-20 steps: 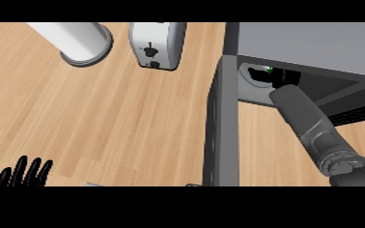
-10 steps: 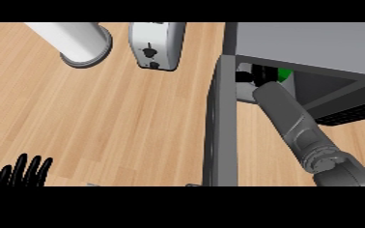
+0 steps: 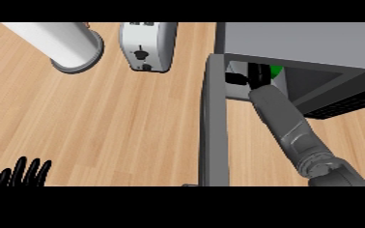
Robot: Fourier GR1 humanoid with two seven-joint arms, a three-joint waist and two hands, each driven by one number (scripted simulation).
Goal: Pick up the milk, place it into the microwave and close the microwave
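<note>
Fingers (image 3: pixel 25 170) of the left hand (image 3: pixel 21 176) stood straight and relaxed at the near left edge, at rest; farther right, the right hand (image 3: pixel 246 79) reached into the microwave (image 3: pixel 299 43) past its open door (image 3: pixel 214 125), fingers seemingly curled round the milk (image 3: pixel 274 72), of which only a green patch showed inside the cavity. Step judged in hand: placing; next, release, withdraw, swing door shut. Far left: toaster (image 3: pixel 147 46), white cylinder (image 3: pixel 64 43).
</note>
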